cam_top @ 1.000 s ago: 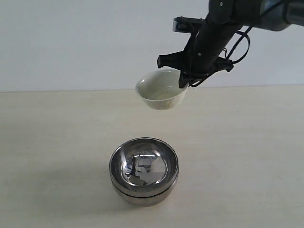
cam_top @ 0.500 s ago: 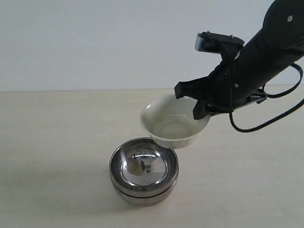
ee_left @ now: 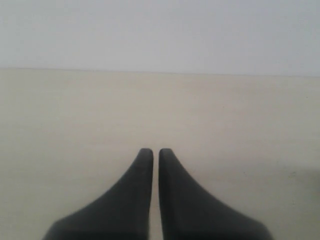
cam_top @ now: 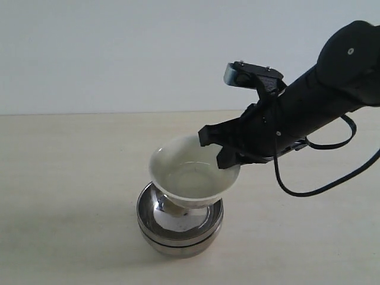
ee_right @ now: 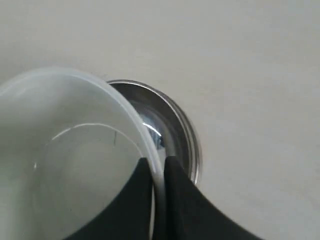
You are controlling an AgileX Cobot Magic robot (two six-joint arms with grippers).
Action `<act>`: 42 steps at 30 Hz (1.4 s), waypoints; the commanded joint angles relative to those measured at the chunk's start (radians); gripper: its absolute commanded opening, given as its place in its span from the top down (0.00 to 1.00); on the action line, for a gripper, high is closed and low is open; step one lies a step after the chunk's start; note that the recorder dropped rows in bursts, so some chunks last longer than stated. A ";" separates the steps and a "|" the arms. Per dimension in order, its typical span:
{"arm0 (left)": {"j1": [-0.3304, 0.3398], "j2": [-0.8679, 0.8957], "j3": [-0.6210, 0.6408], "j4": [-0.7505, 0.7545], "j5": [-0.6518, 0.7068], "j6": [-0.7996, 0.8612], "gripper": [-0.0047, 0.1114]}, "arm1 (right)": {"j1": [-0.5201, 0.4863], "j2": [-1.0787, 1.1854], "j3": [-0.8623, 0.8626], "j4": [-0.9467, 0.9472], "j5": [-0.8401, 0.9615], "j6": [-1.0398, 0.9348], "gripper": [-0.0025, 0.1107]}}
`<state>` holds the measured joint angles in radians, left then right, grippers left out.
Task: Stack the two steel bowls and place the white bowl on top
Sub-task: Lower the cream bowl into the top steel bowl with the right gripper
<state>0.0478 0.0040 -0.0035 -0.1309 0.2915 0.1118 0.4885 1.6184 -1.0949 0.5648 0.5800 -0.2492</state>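
Two steel bowls (cam_top: pixel 178 238) are stacked on the tabletop (cam_top: pixel 71 178), near the middle. The white bowl (cam_top: pixel 193 175) is held tilted low over them, its right rim pinched by the right hand (ee_right: pixel 157 161). The left hand (ee_left: pixel 151 152) is closed, empty.

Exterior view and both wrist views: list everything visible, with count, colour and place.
steel bowls: two, mirror-shiny, nested on the table, front centre.
white bowl: one, cream-white, tilted over the stack, base at its mouth.
table: one, pale beige, under everything.
wall: one, white, behind the table.
cable: one, black, hanging at the right.
right tool: one, black, shut on the white bowl's rim.
left tool: one, black, shut, empty, above the table.
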 commanded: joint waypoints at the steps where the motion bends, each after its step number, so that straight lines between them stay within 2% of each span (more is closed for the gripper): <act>1: 0.002 -0.004 0.003 -0.006 -0.008 -0.009 0.93 | 0.056 -0.012 0.001 0.023 -0.060 -0.014 0.98; 24: 0.002 -0.004 0.003 -0.006 -0.008 -0.009 0.93 | 0.068 0.137 0.001 0.023 -0.056 -0.052 0.98; 42: 0.002 -0.004 0.003 -0.006 -0.008 -0.009 0.93 | 0.070 0.138 0.001 0.053 -0.113 -0.047 0.98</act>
<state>0.0478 0.0040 -0.0035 -0.1309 0.2915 0.1118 0.5570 1.7600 -1.0949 0.6014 0.4750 -0.2946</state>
